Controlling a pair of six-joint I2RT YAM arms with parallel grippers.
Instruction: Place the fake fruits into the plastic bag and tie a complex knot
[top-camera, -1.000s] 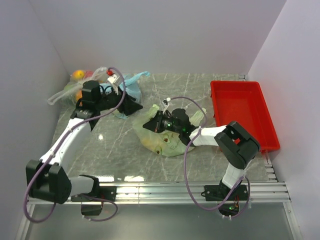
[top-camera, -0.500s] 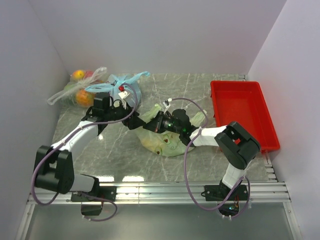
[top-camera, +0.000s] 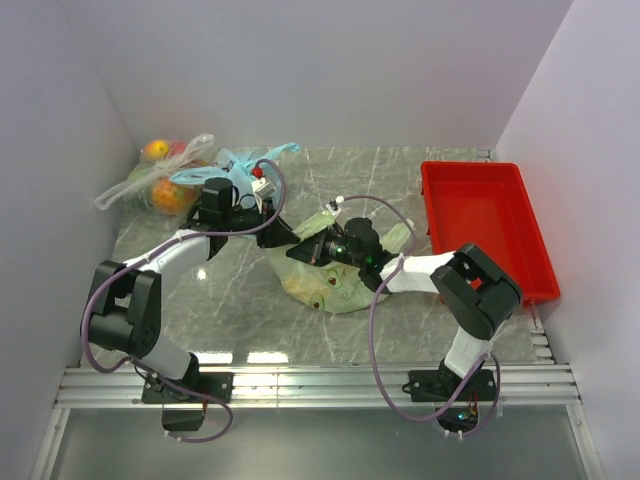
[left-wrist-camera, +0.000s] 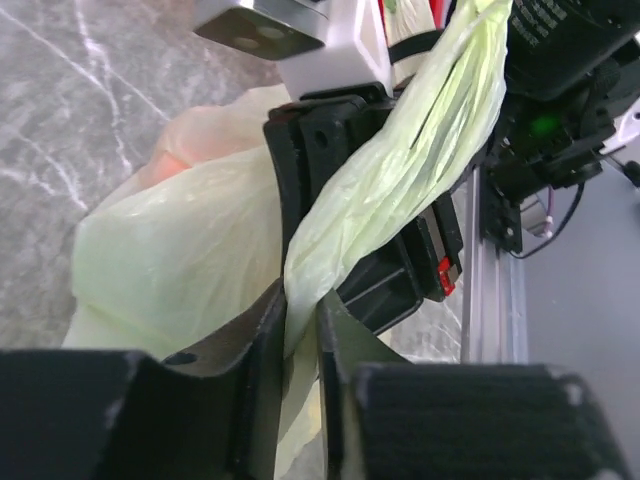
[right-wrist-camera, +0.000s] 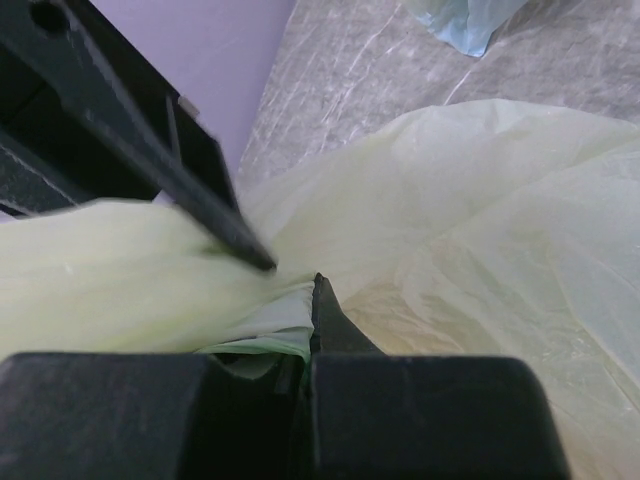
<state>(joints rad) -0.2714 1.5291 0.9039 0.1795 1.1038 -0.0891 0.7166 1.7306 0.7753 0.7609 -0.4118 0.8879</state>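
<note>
The pale green plastic bag (top-camera: 338, 288) lies bulging in the middle of the table. A twisted strip of the plastic bag (left-wrist-camera: 400, 170) runs up from it. My left gripper (left-wrist-camera: 300, 322) is still closing on that strip, the film between its two fingers. My right gripper (right-wrist-camera: 308, 300) is shut on a bunched fold of the plastic bag (right-wrist-camera: 470, 230), close beside the left one. In the top view the left gripper (top-camera: 283, 236) and right gripper (top-camera: 303, 251) meet over the bag's left end. An orange fake fruit (left-wrist-camera: 172, 160) shows dimly through the film.
A red tray (top-camera: 455, 178) stands at the right. A light blue bag (top-camera: 242, 163) and a clear bag of wrapped fruits (top-camera: 158, 183) sit in the back left corner. Walls close in the left, back and right.
My left arm moved down beside the green bag's left end, and its jaws closed most of the way on the twisted strip. The right arm kept still, shut on the bag.
</note>
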